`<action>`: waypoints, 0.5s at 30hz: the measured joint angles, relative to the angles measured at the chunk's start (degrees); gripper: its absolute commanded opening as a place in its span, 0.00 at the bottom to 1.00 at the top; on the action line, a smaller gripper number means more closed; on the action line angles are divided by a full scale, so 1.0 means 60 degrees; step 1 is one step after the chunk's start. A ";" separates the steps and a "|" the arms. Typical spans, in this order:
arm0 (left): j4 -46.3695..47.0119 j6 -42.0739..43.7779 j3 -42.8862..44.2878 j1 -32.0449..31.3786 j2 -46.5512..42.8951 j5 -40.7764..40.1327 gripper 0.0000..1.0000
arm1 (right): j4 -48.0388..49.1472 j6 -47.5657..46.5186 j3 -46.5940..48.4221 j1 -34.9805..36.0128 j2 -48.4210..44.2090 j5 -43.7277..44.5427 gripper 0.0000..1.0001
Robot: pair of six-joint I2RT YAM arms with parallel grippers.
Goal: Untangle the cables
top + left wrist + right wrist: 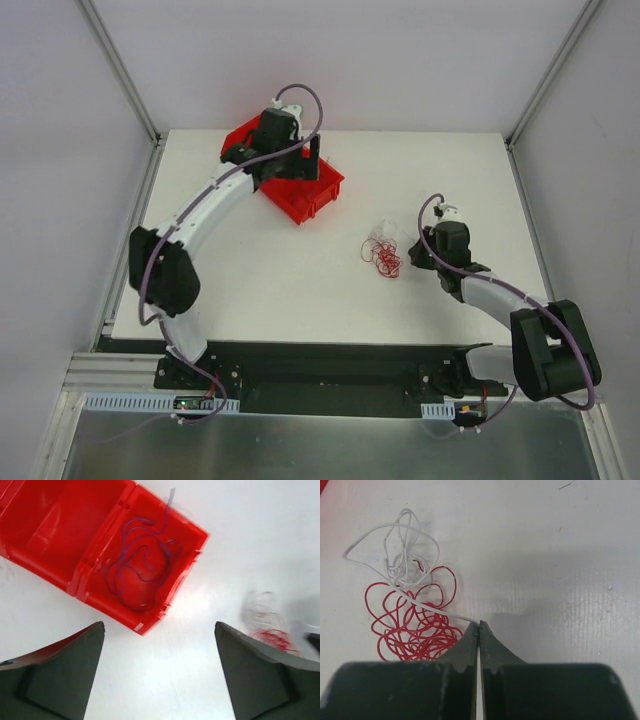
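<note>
A tangle of thin cables lies on the white table: a curly red cable (410, 625) (385, 262) with a white cable (395, 555) (384, 228) looped over its far side. My right gripper (479, 625) (414, 258) is shut just right of the tangle, and one end of the white cable runs into its fingertips. My left gripper (160, 625) (305, 160) hangs open over the red bin, with nothing between its fingers. A thin blue-purple cable (135, 545) lies coiled in the bin's near compartment. The tangle (270, 632) shows blurred at the right of the left wrist view.
The red plastic bin (100, 587) (300, 195) with three compartments stands at the back left of the table; its middle compartment (45, 525) holds nothing. Metal frame posts and white walls border the table (300, 290).
</note>
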 measured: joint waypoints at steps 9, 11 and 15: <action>0.1676 -0.0965 -0.5104 0.0058 -0.5224 0.2554 0.96 | 0.0138 -0.0259 0.0058 0.0423 -0.0011 -0.0601 0.00; 0.2222 -0.1399 -0.6645 0.0058 -0.5901 0.3286 0.98 | 0.0219 -0.0426 0.0058 0.0903 -0.0098 -0.0783 0.00; 0.3464 -0.2925 -0.9468 0.0055 -0.6645 0.4411 0.99 | 0.0350 -0.0754 0.0058 0.1971 -0.0452 -0.1096 0.00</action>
